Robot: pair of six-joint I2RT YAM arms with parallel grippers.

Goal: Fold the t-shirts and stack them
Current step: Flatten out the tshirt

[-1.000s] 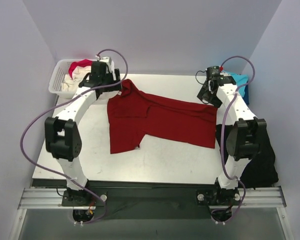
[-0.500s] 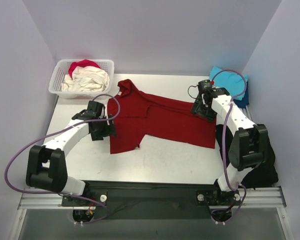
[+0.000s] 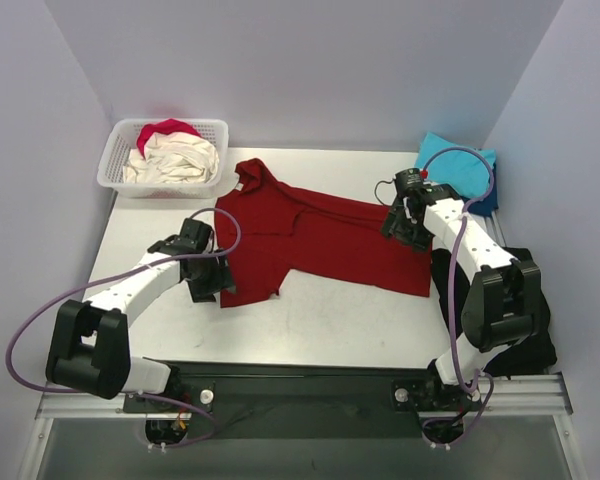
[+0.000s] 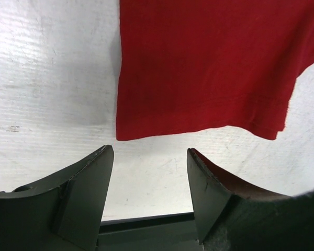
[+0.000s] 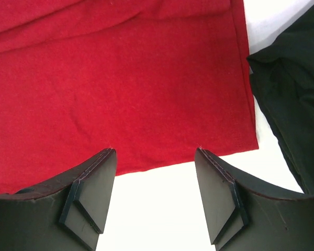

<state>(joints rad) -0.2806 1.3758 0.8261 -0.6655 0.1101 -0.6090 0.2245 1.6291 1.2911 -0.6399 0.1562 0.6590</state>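
A: Pale lilac walls are closing in a white table (image 3: 310, 320). What is lying on it?

B: The dark red t-shirt (image 3: 325, 235) is lying spread across the middle. Its long axis is running left to right, slanting a little nearer toward the right. The collar is pointing far left, and a hemmed flap is reaching toward the near left.

A: Which arm is sitting closer?

B: Neither, really; they are sitting at opposite ends. The left gripper (image 4: 149, 154) is hovering at the flap's near left corner. In its wrist view the hem is lying just ahead of the fingertips, with the corner in front of one of them. Its jaws are standing wide apart and gripping nothing.

A: And the other?

B: The right gripper (image 5: 154, 154) is hanging by the near right corner, equally spread and empty. The cloth's edge is running across between its fingertips, and the corner itself is sitting out beyond one finger.

A: So what is coming?

B: I am reading it as a two-corner pick, each arm dropping onto the edge in front of it.

A: Is anything crowding them?

B: A dark t-shirt (image 5: 288, 89) is lying just beside the red hem on the right, so those jaws are risking a stray catch. The turquoise t-shirt (image 3: 460, 165) is resting far right. The cream t-shirt (image 3: 180, 155) and pink-red t-shirt (image 3: 165, 128) are sitting in the white basket (image 3: 155, 187), far left.
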